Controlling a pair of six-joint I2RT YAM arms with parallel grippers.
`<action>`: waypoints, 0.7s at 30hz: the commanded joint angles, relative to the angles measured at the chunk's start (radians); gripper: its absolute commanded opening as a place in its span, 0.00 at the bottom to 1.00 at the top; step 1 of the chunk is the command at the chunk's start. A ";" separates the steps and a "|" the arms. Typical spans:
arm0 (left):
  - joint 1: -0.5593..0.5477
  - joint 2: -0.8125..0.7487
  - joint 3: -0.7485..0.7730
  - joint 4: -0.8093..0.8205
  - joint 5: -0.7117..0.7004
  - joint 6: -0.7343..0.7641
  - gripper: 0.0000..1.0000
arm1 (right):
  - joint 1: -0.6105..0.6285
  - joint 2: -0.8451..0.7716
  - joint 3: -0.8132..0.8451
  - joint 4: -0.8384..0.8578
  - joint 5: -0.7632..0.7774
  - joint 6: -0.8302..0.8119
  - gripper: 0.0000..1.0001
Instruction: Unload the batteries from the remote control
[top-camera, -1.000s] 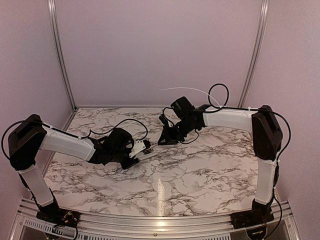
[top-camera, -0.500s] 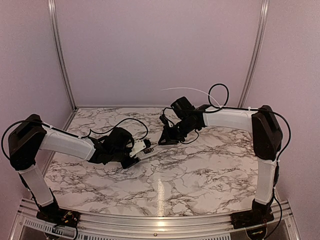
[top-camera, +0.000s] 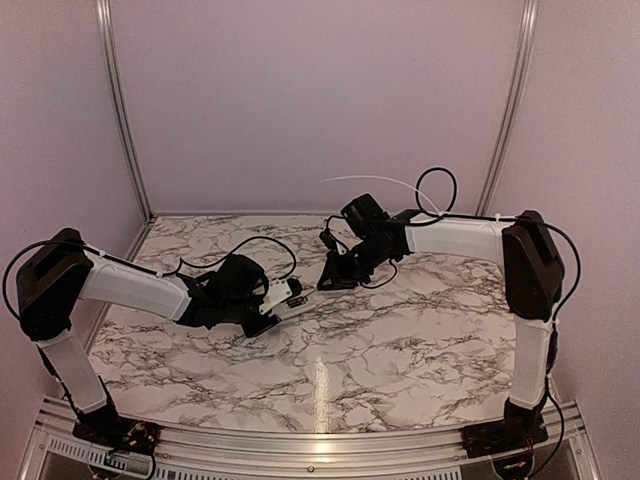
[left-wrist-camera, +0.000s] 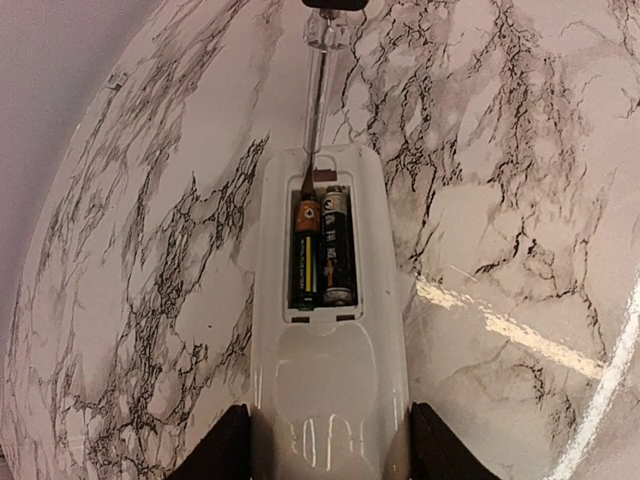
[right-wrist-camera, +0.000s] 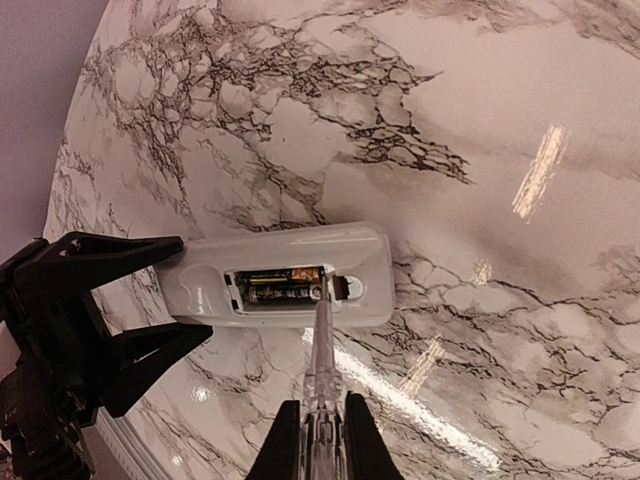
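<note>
The white remote control (left-wrist-camera: 328, 400) lies back up, its compartment open, with my left gripper (left-wrist-camera: 328, 445) shut on its near end. Two dark batteries (left-wrist-camera: 322, 250) sit side by side in the recess, one with an orange end. My right gripper (right-wrist-camera: 322, 430) is shut on a clear-handled screwdriver (right-wrist-camera: 322, 350). The screwdriver's metal tip rests at the far end of the compartment, against the batteries' ends (right-wrist-camera: 280, 285). In the top view the remote control (top-camera: 285, 297) is held just above the table between the left gripper (top-camera: 268, 312) and the right gripper (top-camera: 335, 275).
The marble table (top-camera: 420, 340) stretches out around both arms. Aluminium rails (top-camera: 120, 110) and pale walls close in the back and sides. A black cable (top-camera: 270, 245) loops off the left arm and a white wire (top-camera: 380, 182) arcs above the right arm.
</note>
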 joint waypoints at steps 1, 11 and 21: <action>-0.004 0.013 0.027 0.015 0.015 -0.007 0.05 | -0.008 0.029 0.019 0.008 0.003 0.002 0.00; -0.004 0.007 0.028 0.027 0.017 -0.004 0.05 | -0.007 0.043 -0.010 0.056 -0.170 -0.031 0.00; -0.004 -0.028 0.008 0.057 0.023 0.017 0.05 | -0.056 -0.016 -0.126 0.187 -0.387 -0.020 0.00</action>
